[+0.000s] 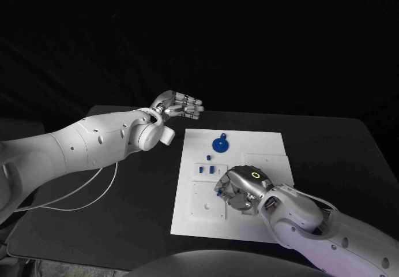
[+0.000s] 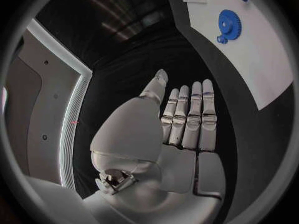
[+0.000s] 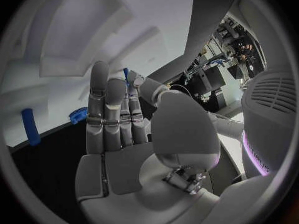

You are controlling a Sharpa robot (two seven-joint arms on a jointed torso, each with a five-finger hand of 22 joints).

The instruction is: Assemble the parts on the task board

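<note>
Pinching a small blue part (image 1: pixel 219 194), right hand (image 1: pixel 241 187) over flat white task board (image 1: pixel 249 225).

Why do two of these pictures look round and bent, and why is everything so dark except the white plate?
Head view: straight lines, dark table, the task board bright against it. Left wrist view: a fisheye circle, so the board's edge curves past the blue gear, with the left robot hand large in the middle. Right wrist view: same bending, the right robot hand looming large.
</note>
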